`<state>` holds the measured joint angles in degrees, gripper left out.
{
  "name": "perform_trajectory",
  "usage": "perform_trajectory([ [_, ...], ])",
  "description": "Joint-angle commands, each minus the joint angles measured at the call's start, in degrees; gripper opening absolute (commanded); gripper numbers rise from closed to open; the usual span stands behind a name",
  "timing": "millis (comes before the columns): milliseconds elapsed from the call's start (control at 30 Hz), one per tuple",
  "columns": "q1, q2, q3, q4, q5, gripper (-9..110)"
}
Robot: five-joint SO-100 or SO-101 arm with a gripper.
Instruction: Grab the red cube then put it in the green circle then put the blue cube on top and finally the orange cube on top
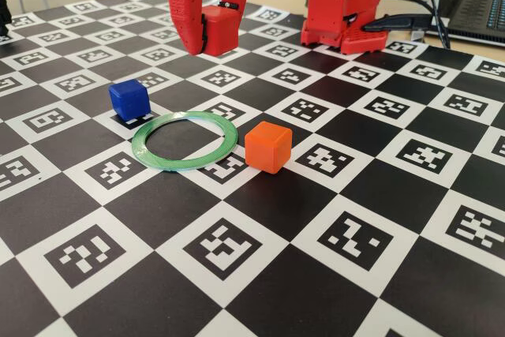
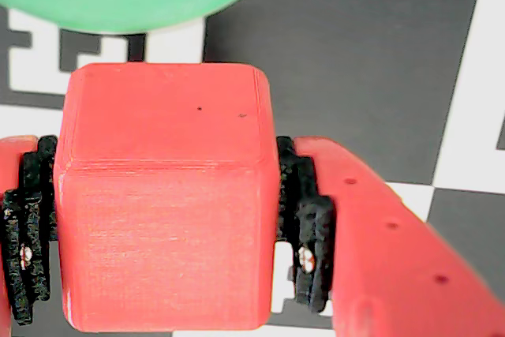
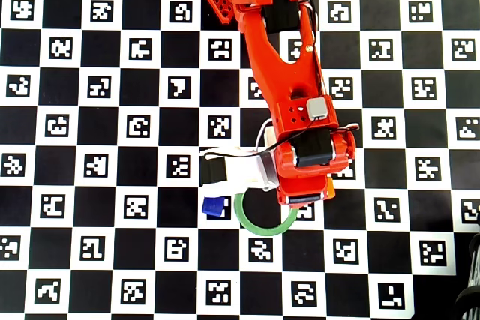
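Inside the green circle [image 1: 185, 140], only checkerboard.

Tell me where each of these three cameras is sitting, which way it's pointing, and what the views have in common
Fixed view: low at the board's edge, facing the arm's base; gripper holds the red cube above the green circle, blue cube and orange cube.
Wrist view: on the gripper, looking down past the red cube; both fingers show.
Overhead view: straight down; the arm covers the cube.
All three show the green circle.

Red 3D-printed arm [image 3: 281, 73], black servo blocks, thin black and white cables, perforated red gripper [image 2: 166, 266] with black pads [image 2: 304, 226]
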<state>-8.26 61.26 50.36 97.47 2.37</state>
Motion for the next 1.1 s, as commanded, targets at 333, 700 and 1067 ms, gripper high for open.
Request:
perform_trajectory([
  [333, 1.23, -0.7, -2.64, -5.01, 1.23, 5],
  [700, 1.93, -0.26, 6.42, -12.92, 1.23, 5],
  [1067, 1.23, -1.85, 8.53, -16.7, 2.37, 5],
])
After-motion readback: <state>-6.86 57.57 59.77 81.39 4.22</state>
